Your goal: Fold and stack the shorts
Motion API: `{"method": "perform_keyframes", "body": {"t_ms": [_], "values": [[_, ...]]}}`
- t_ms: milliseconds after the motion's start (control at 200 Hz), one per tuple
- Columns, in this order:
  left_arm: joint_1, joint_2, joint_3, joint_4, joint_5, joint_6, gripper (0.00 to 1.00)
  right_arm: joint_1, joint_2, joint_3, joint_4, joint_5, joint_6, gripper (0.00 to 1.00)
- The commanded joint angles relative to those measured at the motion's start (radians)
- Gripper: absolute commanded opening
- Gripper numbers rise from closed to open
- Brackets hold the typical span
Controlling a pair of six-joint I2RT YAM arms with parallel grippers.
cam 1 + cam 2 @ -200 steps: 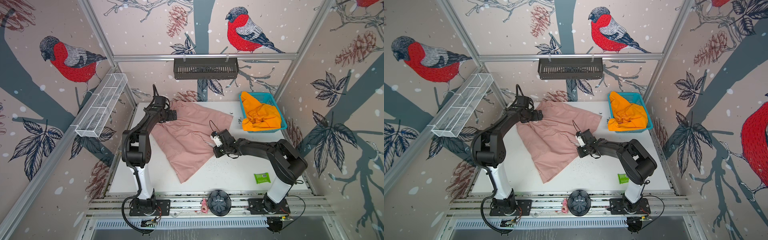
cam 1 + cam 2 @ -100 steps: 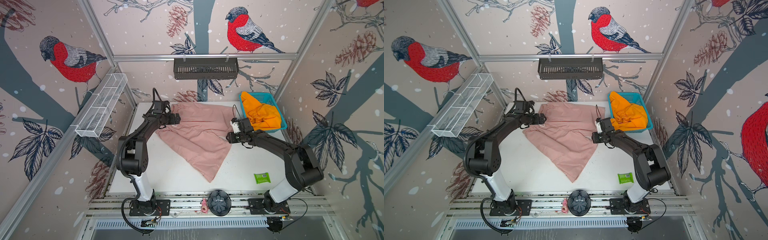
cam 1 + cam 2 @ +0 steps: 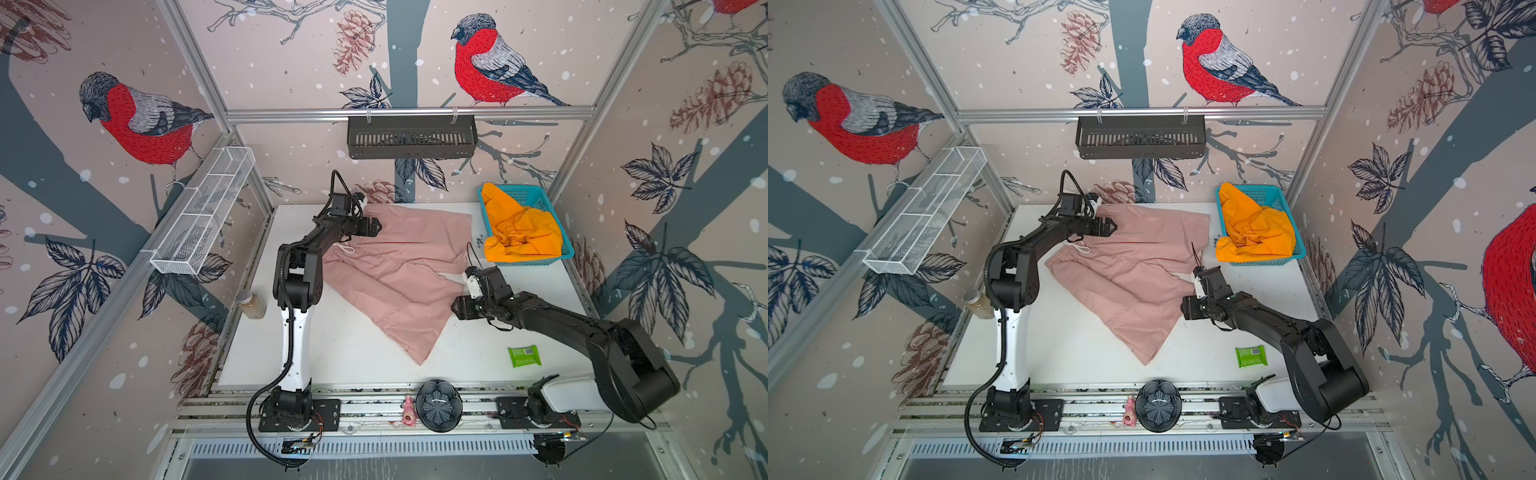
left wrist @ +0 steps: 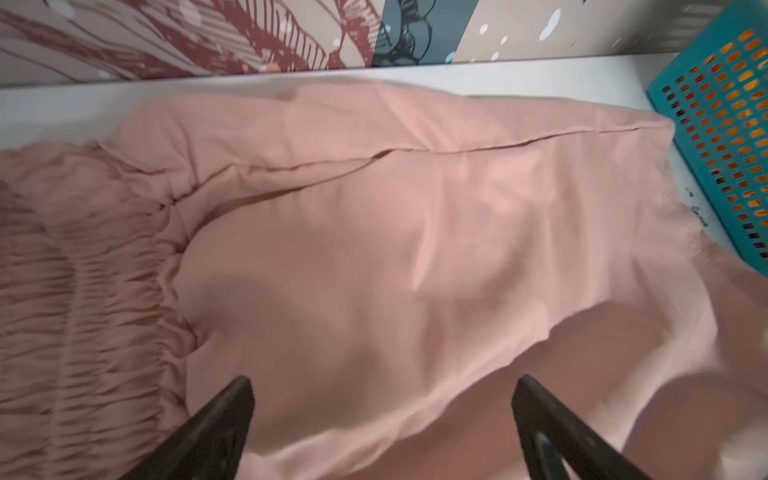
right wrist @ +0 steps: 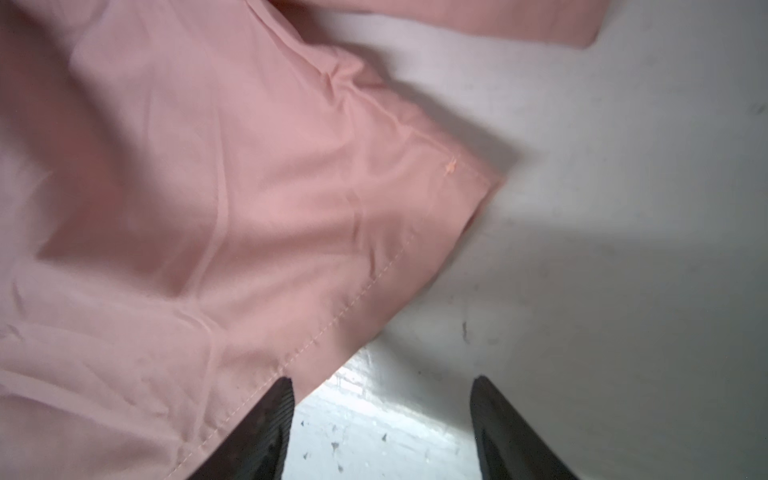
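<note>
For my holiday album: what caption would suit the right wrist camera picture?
Open right gripper at the stitched hem of the pink shorts lying on the white table.

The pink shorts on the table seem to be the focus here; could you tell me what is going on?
The robot is working on the pink shorts, which lie spread out and unfolded on the white table. The left gripper hovers open over the fabric beside the waistband. The right gripper is open at a leg hem, holding nothing. The orange shorts sit crumpled in the blue basket, so nothing is stacked yet.
</note>
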Motion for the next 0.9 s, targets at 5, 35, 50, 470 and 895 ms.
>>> {"method": "perform_keyframes", "body": {"t_ms": [5, 35, 50, 470, 895], "values": [[0.009, 0.002, -0.023, 0.017, -0.058, -0.030, 0.97, 0.017, 0.040, 0.003, 0.147, -0.029, 0.063, 0.69], [0.016, -0.011, -0.048, 0.023, -0.067, -0.044, 0.97, 0.016, 0.054, 0.009, 0.157, -0.026, 0.062, 0.69], [0.020, -0.018, -0.062, 0.026, -0.073, -0.050, 0.97, 0.015, 0.064, 0.013, 0.165, -0.023, 0.060, 0.69], [0.096, -0.210, -0.401, 0.147, -0.136, -0.165, 0.97, -0.077, 0.416, 0.290, 0.212, -0.068, -0.063, 0.32], [0.098, -0.379, -0.561, 0.169, -0.191, -0.238, 0.97, -0.199, 0.539, 0.615, 0.043, -0.065, -0.159, 0.41]]}}
